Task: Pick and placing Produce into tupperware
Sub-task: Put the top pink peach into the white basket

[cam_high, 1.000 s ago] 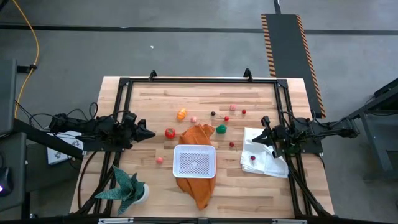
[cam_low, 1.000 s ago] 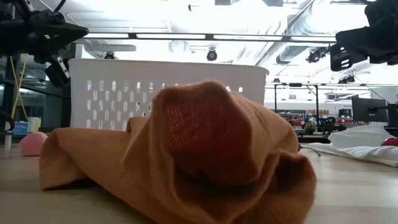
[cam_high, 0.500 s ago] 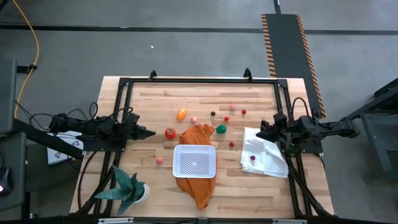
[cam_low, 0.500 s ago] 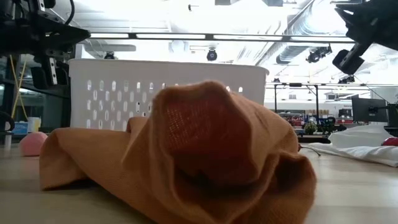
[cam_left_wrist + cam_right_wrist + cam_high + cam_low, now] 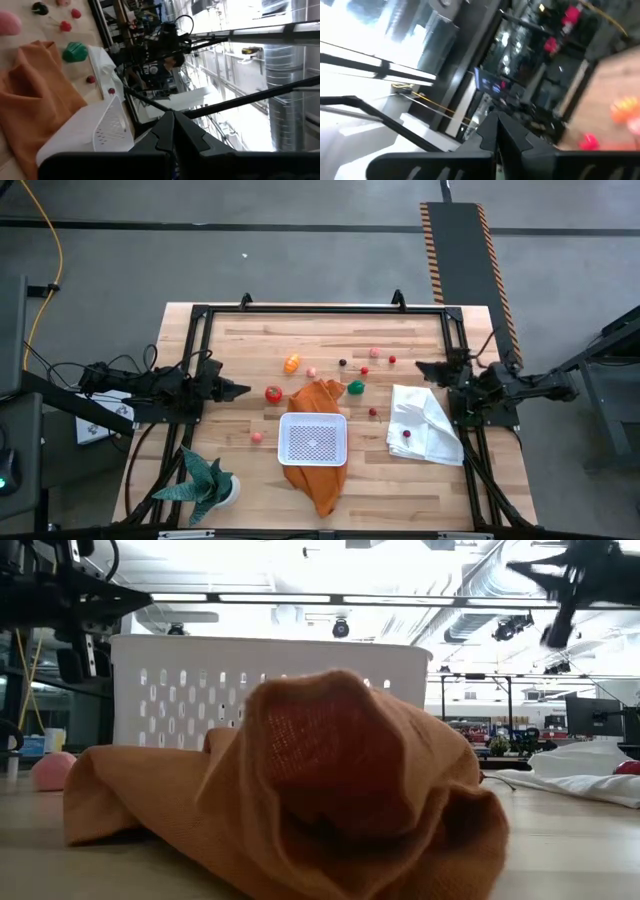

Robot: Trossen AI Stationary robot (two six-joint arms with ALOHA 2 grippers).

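The white tupperware [image 5: 313,440] sits on the orange cloth [image 5: 318,394] at mid-table, and it also shows in the low view [image 5: 260,680]. Produce lies scattered on the wood: a red tomato [image 5: 273,393], an orange piece [image 5: 291,363], a green piece [image 5: 355,388], a pink piece [image 5: 256,437] and small red and dark ones toward the far side. One red piece [image 5: 406,433] rests on the white cloth [image 5: 425,425]. My left gripper [image 5: 243,391] hovers shut, left of the tomato. My right gripper [image 5: 420,367] hovers shut beyond the white cloth's far corner.
A green spiky potted plant [image 5: 205,480] stands at the table's near left corner. A black frame [image 5: 320,308] runs along the table's edges. The orange cloth [image 5: 300,790] bulges high in front of the tupperware in the low view. Bare wood shows near the far edge.
My right gripper has risen and swung from above the white cloth toward the table's far edge, turning as it went; it stays shut. The produce, cloths and tupperware have not moved.
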